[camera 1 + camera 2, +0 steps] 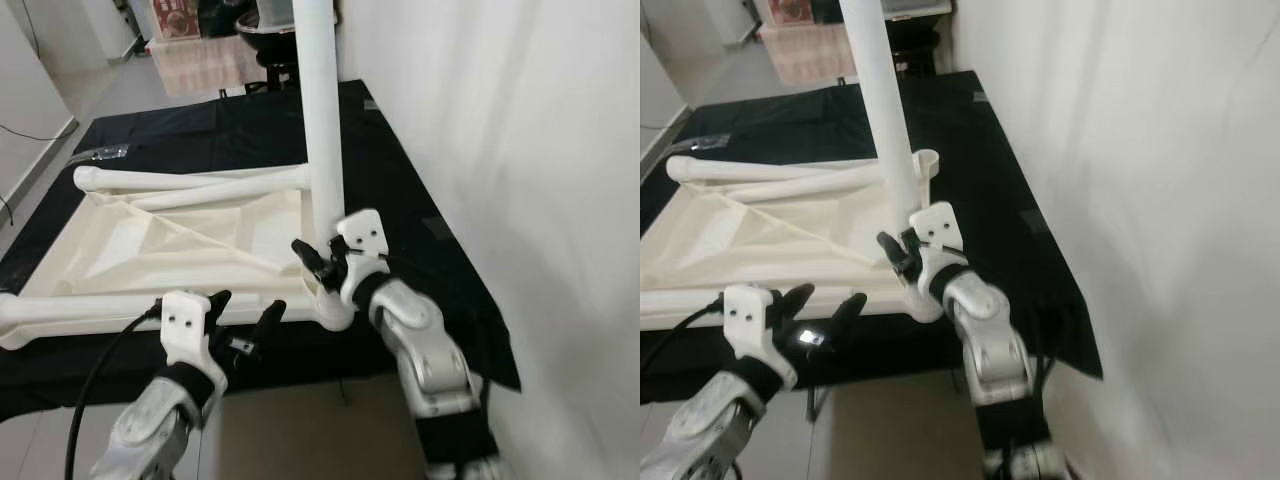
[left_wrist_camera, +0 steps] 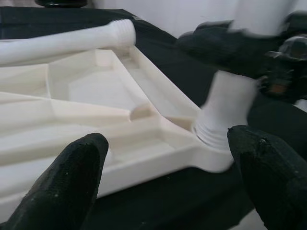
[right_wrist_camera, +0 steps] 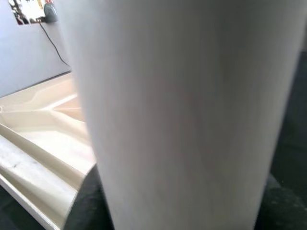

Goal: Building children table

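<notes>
1. The leg (image 1: 322,110) stands upright in the near corner socket (image 1: 333,305) of the upturned tabletop (image 1: 200,240), its long axis vertical.
2. The right claw (image 1: 322,262) is clenched around the leg just above the socket, far nearer to it than the left.
3. The left claw (image 1: 243,322) hangs released just off the tabletop's near edge, the leg a little ahead and to its right.
4. Loose legs (image 1: 190,180) lie across the tabletop's far side, beyond both claws.
5. Everything rests on a black-covered table (image 1: 400,170).
</notes>
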### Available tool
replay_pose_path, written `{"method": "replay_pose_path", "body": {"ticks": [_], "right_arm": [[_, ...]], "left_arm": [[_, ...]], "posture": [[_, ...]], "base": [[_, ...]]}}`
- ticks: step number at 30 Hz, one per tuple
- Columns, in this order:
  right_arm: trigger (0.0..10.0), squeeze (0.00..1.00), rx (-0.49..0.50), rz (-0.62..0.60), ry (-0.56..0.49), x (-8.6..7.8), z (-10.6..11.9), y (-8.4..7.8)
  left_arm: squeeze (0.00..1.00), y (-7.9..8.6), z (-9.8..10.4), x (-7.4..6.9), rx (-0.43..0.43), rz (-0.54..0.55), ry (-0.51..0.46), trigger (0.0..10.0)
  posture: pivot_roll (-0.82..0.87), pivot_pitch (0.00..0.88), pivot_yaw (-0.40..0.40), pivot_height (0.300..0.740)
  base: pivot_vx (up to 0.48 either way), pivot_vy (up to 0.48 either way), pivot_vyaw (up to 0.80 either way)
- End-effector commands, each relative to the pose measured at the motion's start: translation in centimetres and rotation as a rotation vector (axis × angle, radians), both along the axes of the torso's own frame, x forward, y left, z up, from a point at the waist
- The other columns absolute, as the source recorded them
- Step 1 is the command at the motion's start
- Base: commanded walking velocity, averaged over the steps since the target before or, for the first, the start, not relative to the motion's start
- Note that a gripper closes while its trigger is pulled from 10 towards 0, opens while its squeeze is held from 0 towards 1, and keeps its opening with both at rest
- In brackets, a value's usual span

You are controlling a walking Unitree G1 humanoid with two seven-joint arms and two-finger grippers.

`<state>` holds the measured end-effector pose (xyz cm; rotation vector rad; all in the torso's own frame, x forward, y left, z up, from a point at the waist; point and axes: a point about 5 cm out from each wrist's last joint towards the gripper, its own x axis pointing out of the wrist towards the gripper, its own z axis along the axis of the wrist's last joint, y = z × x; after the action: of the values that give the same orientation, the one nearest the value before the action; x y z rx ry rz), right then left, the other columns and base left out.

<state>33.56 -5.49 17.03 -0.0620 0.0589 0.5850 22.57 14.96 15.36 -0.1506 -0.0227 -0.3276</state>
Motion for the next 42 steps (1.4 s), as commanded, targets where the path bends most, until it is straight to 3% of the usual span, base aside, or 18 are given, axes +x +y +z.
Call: {"method": "replay_pose_path", "body": {"ticks": [1, 3, 4, 7, 9, 10, 12, 19, 20, 22, 23, 30, 34, 38, 39, 40, 41, 42], "right_arm": [[10.0, 0.6, 0.002, 0.01, 0.135, 0.3, -3.1, 0.0], [10.0, 0.6, 0.008, 0.043, 0.127, 0.5, -2.9, 0.2], [10.0, 1.0, 0.024, 0.163, 0.109, 1.1, -1.8, 0.3], [10.0, 1.0, 0.03, 0.195, 0.098, 1.1, -0.9, 0.2], [10.0, 0.0, 0.037, 0.306, 0.077, 2.2, 0.5, -0.5], [10.0, 0.0, 0.037, 0.306, 0.077, 2.2, 0.5, -0.5], [10.0, 0.0, 0.019, 0.489, 0.065, 3.3, 1.8, -1.5], [10.0, 0.0, -0.001, 0.579, 0.052, 3.8, 2.6, -2.0], [2.2, 0.0, -0.002, 0.623, 0.048, 4.1, 3.3, -2.0], [2.2, 0.0, -0.002, 0.639, 0.048, 4.3, 3.6, -1.9], [0.0, 0.0, -0.008, 0.646, 0.05, 4.4, 3.7, -1.9], [0.0, 0.0, -0.038, 0.614, 0.055, 4.8, 3.4, -2.4], [0.0, 0.0, -0.181, 0.542, 0.029, 4.2, 1.5, -4.0], [0.0, 0.0, -0.204, 0.524, 0.041, 3.6, 0.8, -4.2], [0.0, 0.0, -0.207, 0.323, 0.066, 3.2, -0.7, -3.4], [0.0, 0.0, -0.207, 0.323, 0.066, 3.2, -0.7, -3.4], [0.0, 0.0, -0.159, 0.211, 0.138, 0.5, -3.1, -1.1], [0.0, 0.0, -0.159, 0.211, 0.138, 0.5, -3.1, -1.1]], "left_arm": [[0.0, 0.5, -0.3, 0.1, 0.018, 0.027, 0.011, 10.0], [0.0, 0.6, -0.3, 0.3, 0.02, 0.037, 0.008, 10.0], [0.0, 0.7, -0.4, 0.4, 0.029, 0.05, 0.007, 10.0], [0.0, 0.7, -0.4, 0.5, 0.035, 0.052, 0.008, 10.0], [0.0, 0.7, -0.5, 0.5, 0.031, 0.047, 0.014, 10.0], [0.0, 0.7, -0.5, 0.5, 0.031, 0.047, 0.014, 10.0], [0.0, 0.6, -0.6, 0.5, 0.028, 0.041, 0.015, 10.0], [0.0, 0.5, -0.6, 0.3, 0.025, 0.042, 0.014, 10.0], [0.0, 0.4, -0.6, 0.2, 0.023, 0.043, 0.014, 10.0], [0.0, 0.4, -0.7, 0.2, 0.022, 0.043, 0.014, 10.0], [0.0, 0.4, -0.7, 0.1, 0.021, 0.042, 0.015, 10.0], [0.0, 0.3, -0.8, 0.1, 0.021, 0.041, 0.015, 10.0], [0.0, 0.3, -0.7, 0.1, 0.022, 0.042, 0.014, 10.0], [0.0, 0.3, -0.7, 0.0, 0.022, 0.043, 0.013, 10.0], [0.0, 0.3, -0.7, -0.1, 0.023, 0.043, 0.013, 10.0], [0.0, 0.3, -0.7, -0.1, 0.023, 0.043, 0.013, 10.0], [0.0, 0.4, -0.7, 0.0, 0.02, 0.044, 0.012, 10.0], [0.0, 0.4, -0.7, 0.0, 0.02, 0.044, 0.012, 10.0]], "posture": [[0.02, 0.131, 0.05, 0.74], [0.02, 0.125, 0.05, 0.74], [0.03, 0.11, 0.052, 0.74], [0.03, 0.11, 0.052, 0.74], [0.03, 0.098, 0.051, 0.74], [0.03, 0.098, 0.051, 0.74], [0.04, 0.096, 0.045, 0.74], [0.04, 0.098, 0.038, 0.74], [0.05, 0.095, 0.035, 0.74], [0.05, 0.095, 0.035, 0.74], [0.05, 0.094, 0.032, 0.74], [0.04, 0.087, 0.028, 0.74], [0.04, 0.097, 0.016, 0.74], [0.04, 0.101, 0.008, 0.74], [0.03, 0.103, 0.003, 0.74], [0.03, 0.103, 0.003, 0.74], [0.01, 0.111, 0.033, 0.74], [0.01, 0.111, 0.033, 0.74]], "base": [[0.0, 0.0, 0.0], [0.0, 0.0, 0.0], [0.0, 0.0, 0.0], [0.0, 0.0, 0.0], [0.0, 0.0, 0.0], [0.0, 0.0, 0.0], [0.0, 0.0, 0.0], [0.0, 0.0, 0.0], [0.0, 0.0, 0.0], [0.0, 0.0, 0.0], [0.0, 0.0, 0.0], [0.0, 0.0, 0.0], [0.0, 0.0, 0.0], [0.0, 0.0, 0.0], [0.0, 0.0, 0.0], [0.0, 0.0, 0.0], [0.0, 0.0, 0.0], [0.0, 0.0, 0.0]]}}
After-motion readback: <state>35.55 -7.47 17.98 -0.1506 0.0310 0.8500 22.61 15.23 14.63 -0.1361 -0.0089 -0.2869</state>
